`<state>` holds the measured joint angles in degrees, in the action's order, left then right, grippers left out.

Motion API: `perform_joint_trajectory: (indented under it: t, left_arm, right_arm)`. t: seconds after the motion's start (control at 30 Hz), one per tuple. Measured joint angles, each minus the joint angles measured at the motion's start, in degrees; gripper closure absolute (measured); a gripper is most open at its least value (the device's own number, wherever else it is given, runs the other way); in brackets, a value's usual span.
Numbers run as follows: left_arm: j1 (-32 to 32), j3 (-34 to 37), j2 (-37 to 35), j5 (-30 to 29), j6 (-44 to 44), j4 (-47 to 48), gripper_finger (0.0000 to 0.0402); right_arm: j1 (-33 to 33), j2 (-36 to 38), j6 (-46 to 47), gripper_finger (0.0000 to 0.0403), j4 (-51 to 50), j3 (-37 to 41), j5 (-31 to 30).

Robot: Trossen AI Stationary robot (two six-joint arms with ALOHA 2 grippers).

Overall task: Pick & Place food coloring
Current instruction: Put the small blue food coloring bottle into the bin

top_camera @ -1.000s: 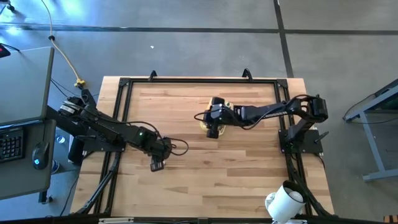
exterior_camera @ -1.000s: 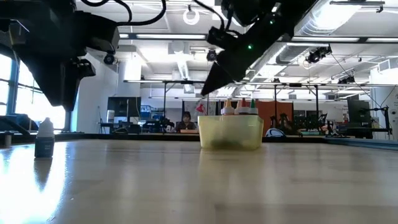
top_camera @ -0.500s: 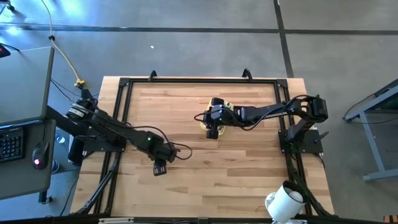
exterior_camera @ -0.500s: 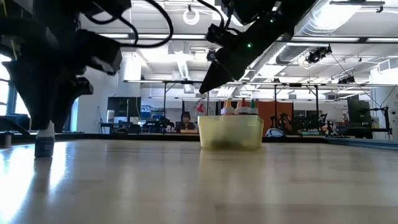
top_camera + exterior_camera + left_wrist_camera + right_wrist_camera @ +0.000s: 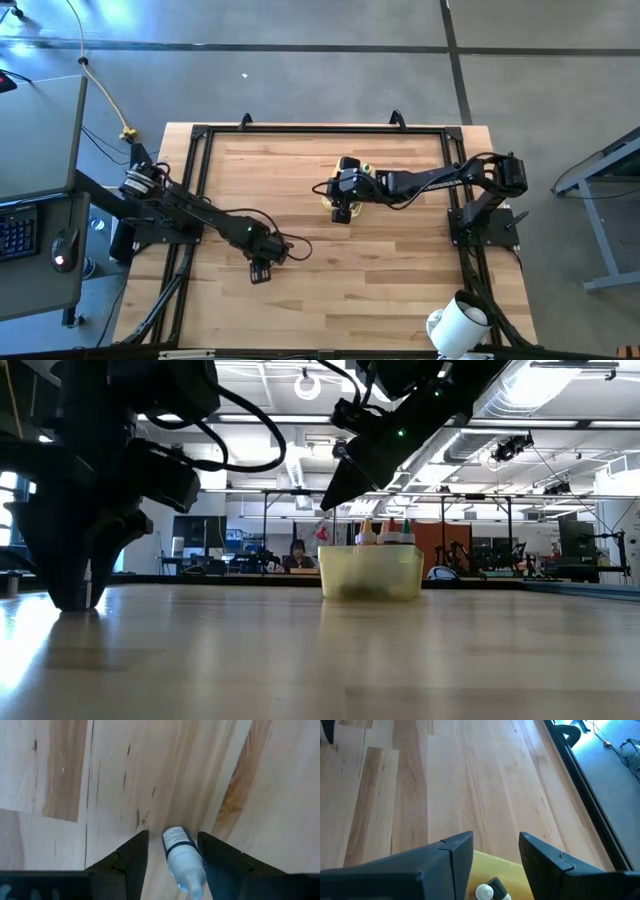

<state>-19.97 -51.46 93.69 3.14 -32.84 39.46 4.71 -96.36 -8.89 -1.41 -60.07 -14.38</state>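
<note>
One small food coloring bottle (image 5: 181, 857), pale with a dark label and whitish cap, stands on its base on the wooden table. My left gripper (image 5: 172, 835) (image 5: 260, 272) is open and lowered around it, one finger on each side with a gap. In the low view the left gripper (image 5: 75, 595) hides this bottle. The yellow tray (image 5: 372, 572) holds several more bottles (image 5: 385, 532) with coloured caps. My right gripper (image 5: 342, 212) hangs open above the tray (image 5: 490, 862), over a white-capped bottle (image 5: 482, 892).
A black frame rail (image 5: 200, 140) runs around the table's edges. A white object (image 5: 458, 322) sits off the near right corner, and a desk with a keyboard (image 5: 20, 225) stands to the left. A person (image 5: 298, 552) sits in the room behind. Bare wood (image 5: 380, 280) lies between the arms.
My left gripper has moved a little toward the table's near edge and right, and down over the standing bottle until its fingers reach the table on either side. The bottle has stayed in place and is now hidden in the low view.
</note>
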Motion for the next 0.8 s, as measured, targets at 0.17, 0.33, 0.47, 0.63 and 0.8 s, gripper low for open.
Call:
perform_joint_trajectory:
  t: [0.17,0.33,0.47,0.63,0.8]
  left_arm:
    - [-0.02,0.00,0.02,-1.33,0.00,-0.03,0.0240]
    - [0.06,0.02,0.07,-1.75,0.10,0.46,0.0286]
    - [0.09,-0.09,0.07,-1.96,1.84,0.76,0.0326]
    - [0.17,-3.08,0.34,-5.49,7.73,1.30,0.0335]
    - [3.03,-9.78,0.32,-11.56,17.80,1.34,0.0317]
  right_arm:
    - [0.00,0.02,0.01,0.0253,-0.02,0.00,0.01]
    - [0.00,0.02,-0.08,0.0252,-0.05,0.00,0.01]
    - [0.00,1.23,-0.12,0.0255,-2.58,0.00,-0.01]
    - [-0.01,8.19,2.91,0.0258,-14.50,0.00,-2.24]
    - [-0.02,18.40,13.81,0.0258,-28.90,0.00,-9.60]
